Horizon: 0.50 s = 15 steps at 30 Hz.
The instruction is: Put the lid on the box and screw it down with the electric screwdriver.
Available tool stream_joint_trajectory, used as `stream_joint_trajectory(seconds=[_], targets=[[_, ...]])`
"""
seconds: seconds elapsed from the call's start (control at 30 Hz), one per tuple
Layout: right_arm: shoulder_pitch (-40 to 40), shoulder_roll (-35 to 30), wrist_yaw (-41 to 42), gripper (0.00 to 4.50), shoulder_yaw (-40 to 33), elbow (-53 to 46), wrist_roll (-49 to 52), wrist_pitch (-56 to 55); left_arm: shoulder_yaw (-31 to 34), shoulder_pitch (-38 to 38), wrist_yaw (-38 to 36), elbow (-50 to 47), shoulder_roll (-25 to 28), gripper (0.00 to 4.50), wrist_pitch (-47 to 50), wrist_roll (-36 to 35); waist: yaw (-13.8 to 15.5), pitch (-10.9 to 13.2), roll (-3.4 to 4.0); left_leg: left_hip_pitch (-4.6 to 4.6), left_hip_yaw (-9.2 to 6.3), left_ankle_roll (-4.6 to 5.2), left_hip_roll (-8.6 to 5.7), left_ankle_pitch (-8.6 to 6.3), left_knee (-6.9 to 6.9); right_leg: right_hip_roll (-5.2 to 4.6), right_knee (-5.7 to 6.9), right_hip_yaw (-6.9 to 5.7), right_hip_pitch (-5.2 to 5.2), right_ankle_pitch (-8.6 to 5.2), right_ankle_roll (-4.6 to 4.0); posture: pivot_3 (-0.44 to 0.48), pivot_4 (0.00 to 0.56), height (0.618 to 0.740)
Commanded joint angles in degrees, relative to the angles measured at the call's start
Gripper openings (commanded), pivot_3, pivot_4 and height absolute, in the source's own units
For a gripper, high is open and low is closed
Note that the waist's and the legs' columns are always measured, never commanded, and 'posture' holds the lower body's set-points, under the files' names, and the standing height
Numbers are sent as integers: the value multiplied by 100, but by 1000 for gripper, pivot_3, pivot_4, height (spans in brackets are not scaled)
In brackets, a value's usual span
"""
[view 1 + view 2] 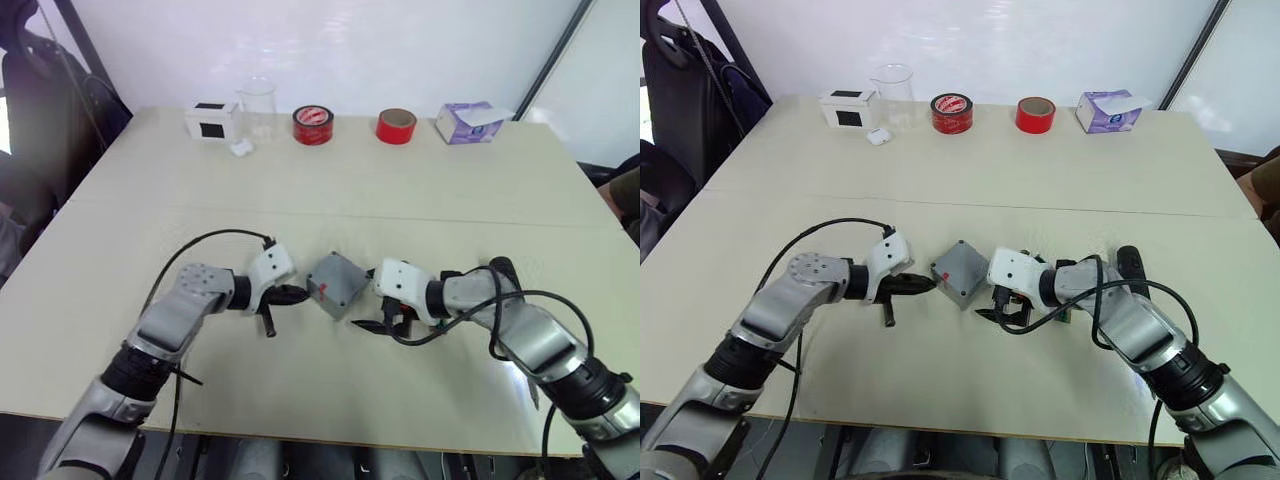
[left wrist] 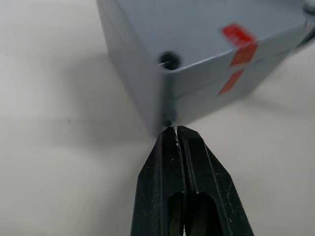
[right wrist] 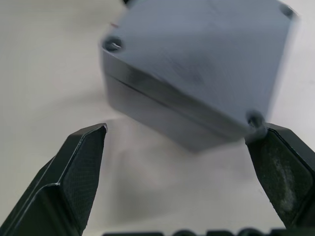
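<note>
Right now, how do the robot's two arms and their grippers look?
Both arms have silver-grey metal segments with black joints, and a loose black cable runs along each. A white block sits at each wrist. The left gripper and the right gripper each have two black, tapered fingers whose inner pads show a fine texture.
</note>
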Motion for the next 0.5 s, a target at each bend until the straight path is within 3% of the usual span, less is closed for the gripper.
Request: stream_joint_trajectory(seconds=[0.03, 0.4, 0.5], targets=[[103, 84, 195, 4457, -201, -511, 289, 296, 53, -174, 32, 15, -46, 0, -233, 67, -1, 0, 0, 0, 0, 0, 0, 0, 0, 0, 1, 0, 0, 0, 0, 0, 150, 740], [361, 123, 27, 4457, -399, -875, 237, 849, 38, -347, -42, 327, -100, 0, -420, 143, 1, 0, 0, 1, -1, -1, 1, 0, 1, 0, 5, -2, 0, 0, 0, 0, 150, 740], [537, 120, -91, 4457, -800, -1038, 440, 1115, 94, -375, -29, 371, -105, 0, -461, 143, 5, 0, 0, 1, -1, -1, 0, 0, 1, -1, 5, -2, 0, 0, 0, 0, 150, 740]])
